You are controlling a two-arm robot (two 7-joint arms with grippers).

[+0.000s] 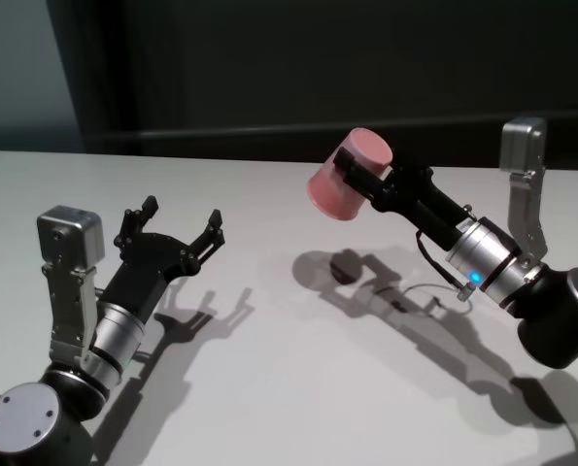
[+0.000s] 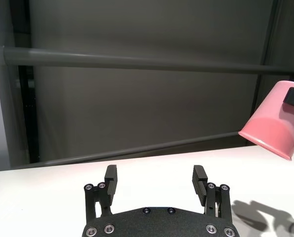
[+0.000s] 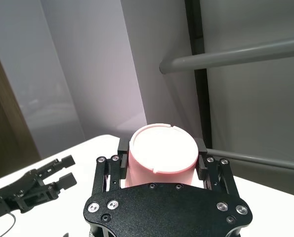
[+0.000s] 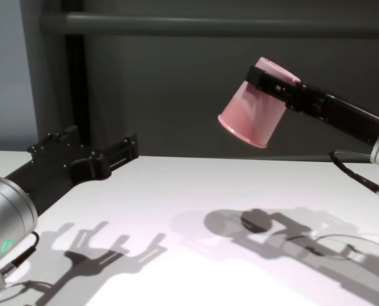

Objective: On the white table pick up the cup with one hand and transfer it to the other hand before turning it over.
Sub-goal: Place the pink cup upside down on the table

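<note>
Above the white desk (image 1: pixel 269 388), in the head view, your right end effector (image 1: pixel 364 175) holds the cup (image 1: pixel 349 177) clear of the surface, its fingers clamped on the cup's sides near the narrow base. The cup lies tilted: its long axis runs across the arm, the wider mouth end facing left and down toward your left side, the base end up and back. Its shadow falls on the desk below, and bare desk lies between the two arms. Your left end effector (image 1: pixel 180 221) hovers over the left part of the desk with its fingers spread wide, holding nothing, well apart from the cup.

In the left wrist view, you see the two fingertips of the left end effector (image 2: pixel 156 178) standing wide with open desk between them; the cup (image 2: pixel 275 121) hangs off to one side, above the desk's far edge against the dark wall.

In the right wrist view, the cup's flat base (image 3: pixel 162 148) faces the camera, pinched between both fingers, and the left end effector (image 3: pixel 53 173) shows farther off.

In the chest view, the cup (image 4: pixel 253 113) sits high above the desk, mouth tipped down and left, with free air between it and the left end effector (image 4: pixel 106 153).
</note>
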